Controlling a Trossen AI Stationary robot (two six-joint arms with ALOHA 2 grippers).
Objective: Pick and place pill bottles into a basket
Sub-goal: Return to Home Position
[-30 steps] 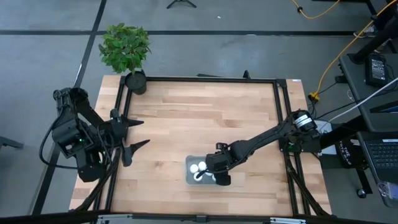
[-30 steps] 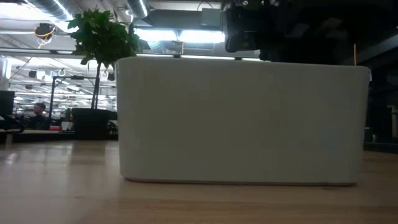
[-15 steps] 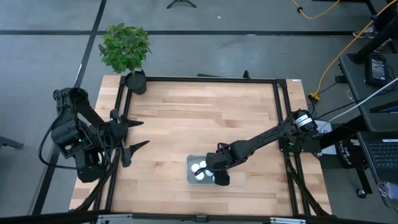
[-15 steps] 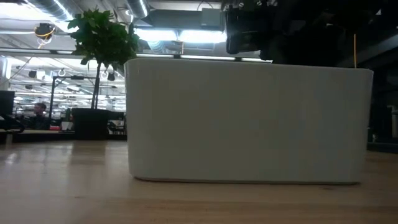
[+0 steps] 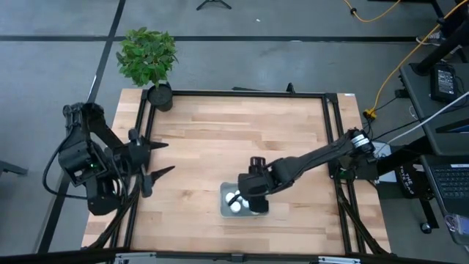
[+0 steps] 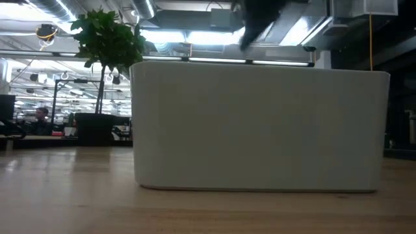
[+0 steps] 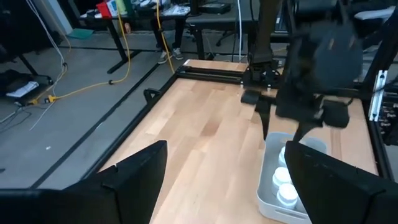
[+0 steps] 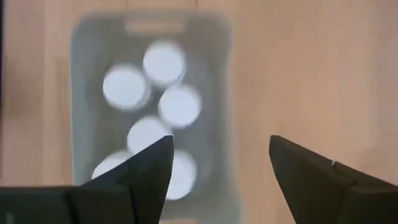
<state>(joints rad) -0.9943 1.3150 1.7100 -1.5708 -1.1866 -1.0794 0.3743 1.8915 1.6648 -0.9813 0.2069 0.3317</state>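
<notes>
The pale grey-blue basket (image 5: 227, 210) stands on the wooden table near its front edge. It fills the low view (image 6: 260, 123) and also shows in the left wrist view (image 7: 267, 193). Several white pill bottles (image 8: 164, 62) stand upright inside it, caps up; they also show in the high view (image 5: 234, 199). My right gripper (image 5: 256, 195) hangs over the basket's right part, pointing down, open and empty (image 8: 221, 149). My left gripper (image 5: 171, 156) waits open at the table's left edge, fingers level (image 7: 227, 168).
A black pot with a green plant (image 5: 160, 95) stands at the table's far left corner. A black frame (image 5: 242, 94) runs round the table's edges. Bare wood lies between the basket and the far edge. A person sits far off in the room (image 6: 41, 117).
My right gripper has risen out of the basket and gone a little toward the table's far edge. Before that, the basket's left end slid slightly toward the table's right.
</notes>
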